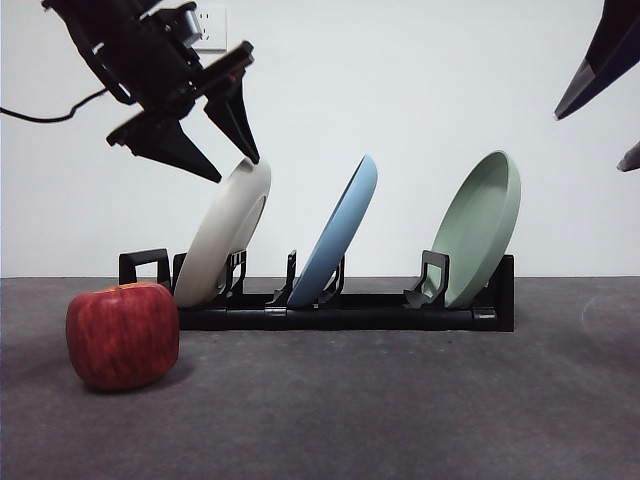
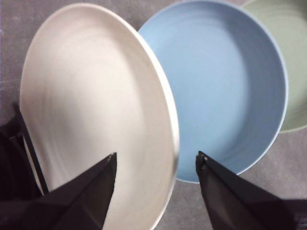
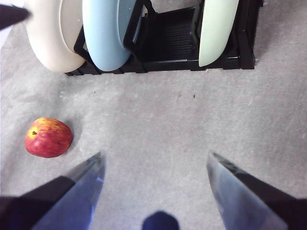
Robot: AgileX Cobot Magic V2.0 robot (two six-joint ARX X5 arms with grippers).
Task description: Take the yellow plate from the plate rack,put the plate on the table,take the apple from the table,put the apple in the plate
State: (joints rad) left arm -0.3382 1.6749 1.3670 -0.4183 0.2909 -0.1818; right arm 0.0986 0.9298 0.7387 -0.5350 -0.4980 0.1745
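At the rack's end slot: the yellow plate (image 1: 228, 232) is seen leaning upright in the plate rack (image 1: 340, 312), beside a blue plate (image 1: 340, 232) and a pale green plate (image 1: 484, 228).
Left end effector (image 1: 237, 166): jaws are spread, straddling the plate's upper rim, nothing gripped.
Right end effector (image 3: 154, 165): held open above the table (image 3: 158, 120), waiting.
Apple (image 1: 122, 334): resting on the table, just before the rack.
Handling: the plate is judged rigid, smooth, possibly slippery and breakable; the top rim is best pinched.
Writing: none can be read.
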